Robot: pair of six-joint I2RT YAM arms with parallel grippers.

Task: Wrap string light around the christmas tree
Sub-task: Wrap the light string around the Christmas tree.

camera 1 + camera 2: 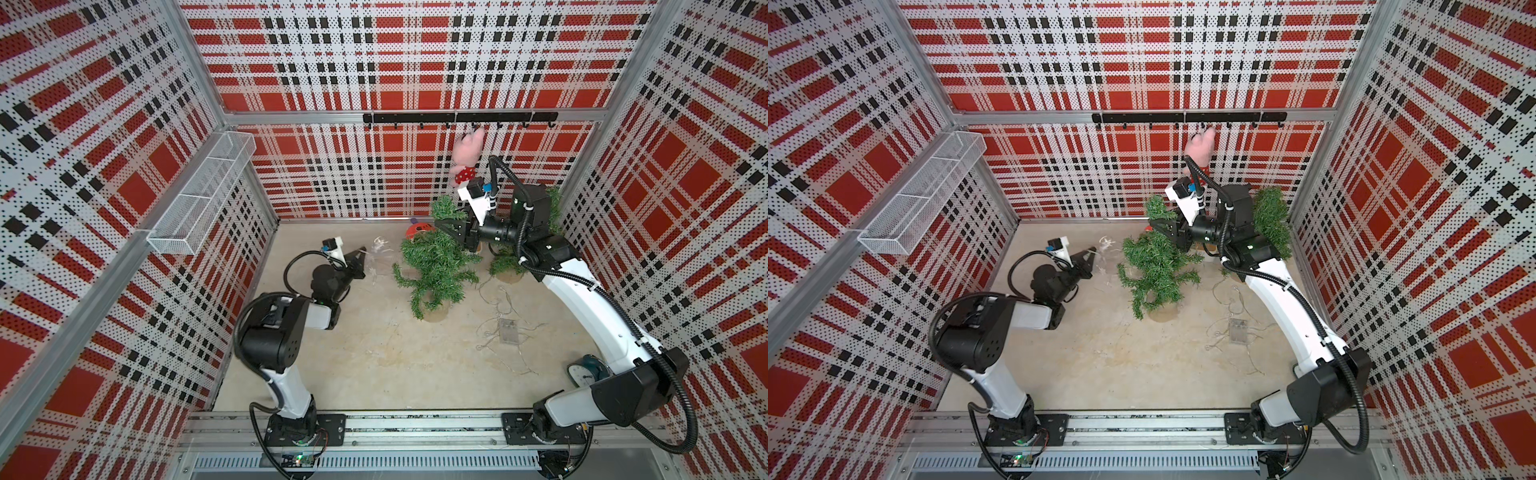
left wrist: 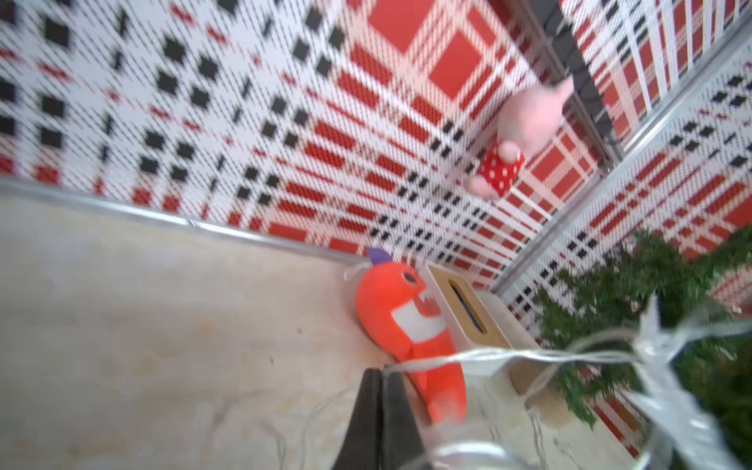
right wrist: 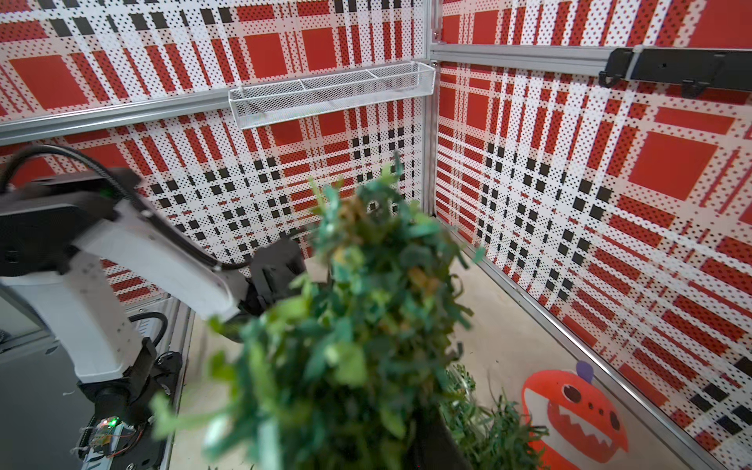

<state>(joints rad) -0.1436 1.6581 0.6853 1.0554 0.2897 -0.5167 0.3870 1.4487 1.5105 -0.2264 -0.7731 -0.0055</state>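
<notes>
Bright, even, diffuse light; shadows on the beige floor (image 1: 374,353) are faint. In both top views the red plaid perforated walls (image 1: 83,166) (image 1: 830,166) bow at 9 and 3 o'clock. The left wrist view smears its clear-wire string light (image 2: 529,356); the right wrist's near green artificial christmas tree (image 3: 346,325) is defocused.
</notes>
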